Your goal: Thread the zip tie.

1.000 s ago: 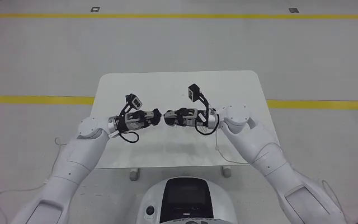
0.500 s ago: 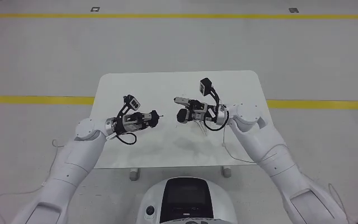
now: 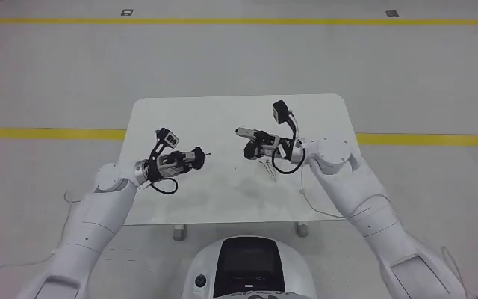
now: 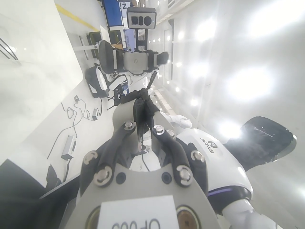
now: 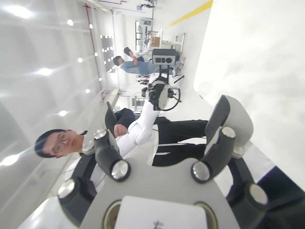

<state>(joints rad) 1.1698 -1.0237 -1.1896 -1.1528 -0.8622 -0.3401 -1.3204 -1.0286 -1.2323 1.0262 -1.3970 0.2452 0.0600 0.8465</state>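
A: Where is the zip tie, and by what is it held?

B: The zip tie (image 4: 144, 94) is found clamped between the closed fingers of the left gripper (image 4: 143, 117); it is carried in the air above the white table (image 3: 314, 112); a short black end is seen projecting past the fingertips.

A: How is the right gripper set?

B: The right gripper (image 3: 243, 142) is noted with its jaws spread wide; nothing is held in it; it is likewise raised over the table.

A: Which relation is the coming move governed by?

B: The two grippers are faced toward each other across a gap, well apart; from the right gripper the tie lies toward the robot's left; its long axis is judged to run roughly along the line joining the two grippers, with the projecting end pointed at the open jaws; the left arm is thus the one in contact, the right the one with ground to cover.

A: Can head and tail be told apart, or a loop confirmed?

B: That cannot be told; the piece is too small and is partly hidden by the fingers.

A: What is called for next?

B: In judgement only: the gap is to be widened further, the left gripper drawing back with the tie; a sideways offset is the likely cause of a miss, the projecting end being thin.
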